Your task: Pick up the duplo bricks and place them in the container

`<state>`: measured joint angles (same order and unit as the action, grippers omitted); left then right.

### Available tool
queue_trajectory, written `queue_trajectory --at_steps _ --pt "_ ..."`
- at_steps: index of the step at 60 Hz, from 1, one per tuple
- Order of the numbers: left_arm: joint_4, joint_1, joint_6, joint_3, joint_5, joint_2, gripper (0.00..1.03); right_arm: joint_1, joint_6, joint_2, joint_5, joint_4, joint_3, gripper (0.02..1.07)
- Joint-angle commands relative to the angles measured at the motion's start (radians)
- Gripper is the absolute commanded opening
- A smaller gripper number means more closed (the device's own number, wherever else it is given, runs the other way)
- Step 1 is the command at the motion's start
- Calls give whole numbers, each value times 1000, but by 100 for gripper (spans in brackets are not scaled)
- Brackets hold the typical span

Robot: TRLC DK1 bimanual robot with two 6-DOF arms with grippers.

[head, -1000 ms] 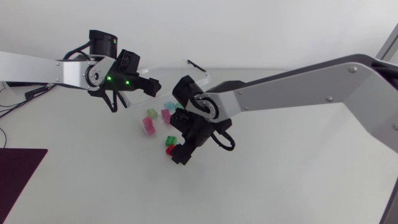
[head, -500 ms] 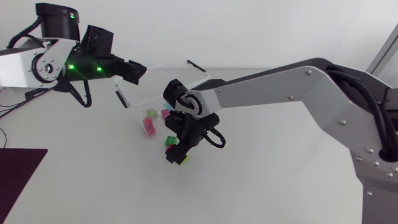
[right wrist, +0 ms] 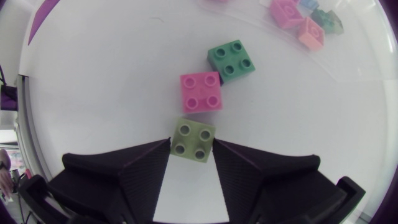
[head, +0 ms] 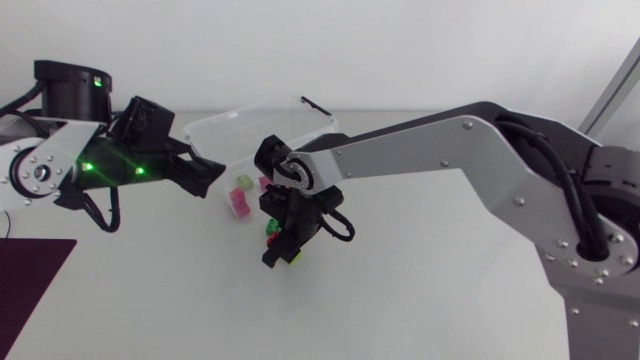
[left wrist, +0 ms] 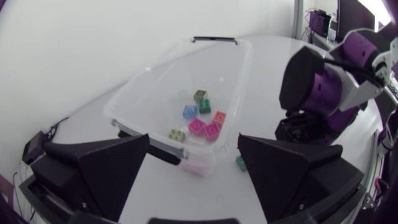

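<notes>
A clear plastic container (head: 215, 125) stands at the back of the table, holding several coloured bricks (left wrist: 205, 127). In front of it my right gripper (head: 283, 250) points down at the table. Its fingers (right wrist: 146, 165) press both sides of a light green brick (right wrist: 193, 140). Just ahead of that brick lie a pink brick (right wrist: 201, 92) and a dark green brick (right wrist: 232, 60), both on the table outside the container. My left gripper (head: 205, 172) hangs open and empty to the left of the container (left wrist: 155, 81), facing it.
The right arm's wrist (left wrist: 317, 87) stands close beside the container's near corner. A dark mat (head: 30, 265) lies at the table's left edge. White tabletop stretches in front of and to the right of the bricks.
The right gripper's fingers have closed in on the light green brick. The left arm has drawn back to the left and slightly higher, away from above the container.
</notes>
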<state>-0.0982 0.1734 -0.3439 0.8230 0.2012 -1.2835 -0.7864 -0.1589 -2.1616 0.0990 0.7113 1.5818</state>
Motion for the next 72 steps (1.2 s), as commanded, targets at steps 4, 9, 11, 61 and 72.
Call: queue_trajectory --at_steps 4,9,11,61,72 --pt "-12 28 -49 -70 0 7 99 1 25 -32 -13 10 -8 28" --pt "-17 37 -52 -84 0 -4 99 1 27 -23 -12 4 -23 28" --pt "-17 38 -56 -91 0 -10 99 6 27 -12 -12 2 -34 28" --pt "-58 296 120 47 -105 -427 99 210 1 253 -36 135 198 28" --pt "-60 342 174 122 -148 -533 98 227 7 210 -15 125 333 28"
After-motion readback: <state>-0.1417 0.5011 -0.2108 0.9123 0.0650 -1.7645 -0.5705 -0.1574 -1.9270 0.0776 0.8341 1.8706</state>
